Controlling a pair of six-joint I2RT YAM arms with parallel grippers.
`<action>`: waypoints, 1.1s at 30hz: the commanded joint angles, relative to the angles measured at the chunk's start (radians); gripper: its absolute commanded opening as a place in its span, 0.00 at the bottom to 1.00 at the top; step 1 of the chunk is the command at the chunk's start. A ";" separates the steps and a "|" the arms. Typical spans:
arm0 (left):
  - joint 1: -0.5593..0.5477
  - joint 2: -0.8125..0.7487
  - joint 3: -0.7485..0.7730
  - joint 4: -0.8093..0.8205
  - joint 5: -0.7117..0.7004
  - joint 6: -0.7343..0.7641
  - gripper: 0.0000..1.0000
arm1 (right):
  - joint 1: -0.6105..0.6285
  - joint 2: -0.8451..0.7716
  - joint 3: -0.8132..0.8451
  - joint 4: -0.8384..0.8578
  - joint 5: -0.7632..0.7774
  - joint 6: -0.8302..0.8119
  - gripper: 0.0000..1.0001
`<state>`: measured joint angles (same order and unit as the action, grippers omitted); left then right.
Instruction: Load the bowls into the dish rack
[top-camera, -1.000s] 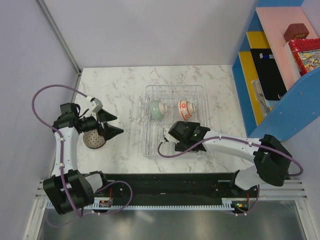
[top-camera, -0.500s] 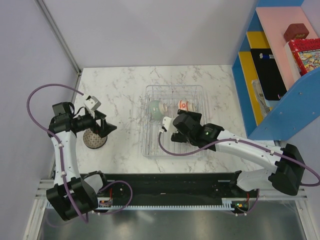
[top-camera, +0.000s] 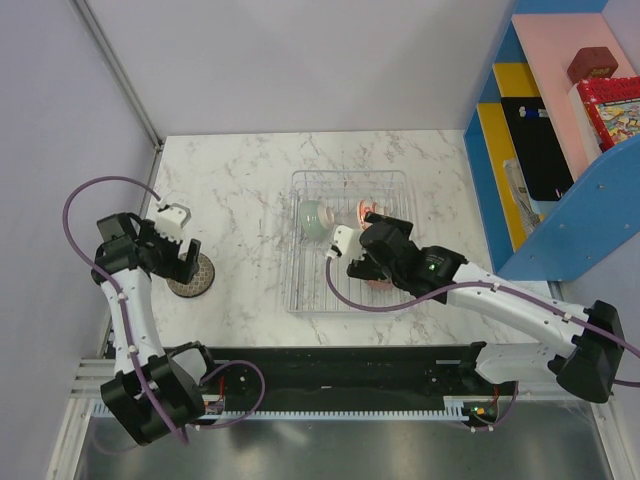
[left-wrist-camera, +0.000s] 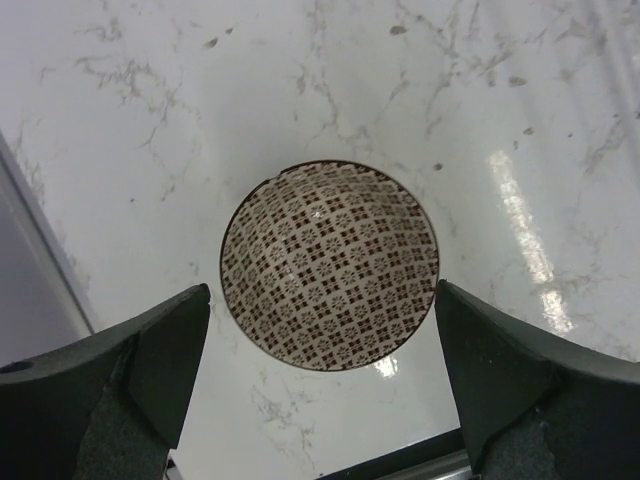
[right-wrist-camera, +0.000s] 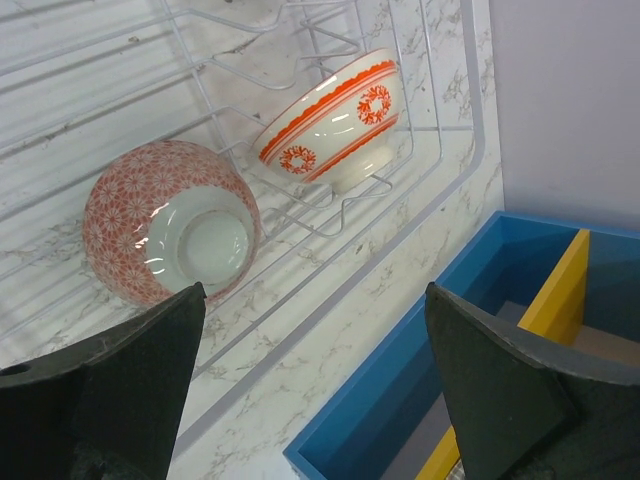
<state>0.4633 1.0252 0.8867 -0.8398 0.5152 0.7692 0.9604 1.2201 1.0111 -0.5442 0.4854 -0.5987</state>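
The left gripper (left-wrist-camera: 320, 292) is held wide open above a brown bowl (left-wrist-camera: 330, 265), which is set upright on the table (top-camera: 240, 180), left of the rack (top-camera: 348, 173) and well apart from it. The bowl is seen between the spread fingers (left-wrist-camera: 150, 370), and nothing is gripped. The right gripper (right-wrist-camera: 312, 290) is likewise spread wide over the rack's right side and is empty. In the rack, a red bowl (right-wrist-camera: 170, 225) is laid on its side with its foot turned towards the wrist camera, and an orange bowl (right-wrist-camera: 335, 120) is tilted against the wires beyond it. A green bowl (top-camera: 315, 218) appears to be stood on edge in the rack's left half. A blue shelf (right-wrist-camera: 420, 400) is placed beside the table.
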 joint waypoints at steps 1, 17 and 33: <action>0.044 -0.017 -0.034 0.079 -0.161 0.015 1.00 | -0.037 0.004 0.050 -0.008 -0.033 0.014 0.98; 0.135 0.187 -0.052 0.208 -0.116 0.084 0.77 | -0.075 0.073 0.095 -0.054 -0.097 0.053 0.98; 0.133 0.251 -0.017 0.203 -0.043 0.062 0.52 | -0.077 0.099 0.112 -0.066 -0.111 0.065 0.98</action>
<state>0.5926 1.2701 0.8268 -0.6567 0.4236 0.8204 0.8860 1.3113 1.0702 -0.6079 0.3820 -0.5518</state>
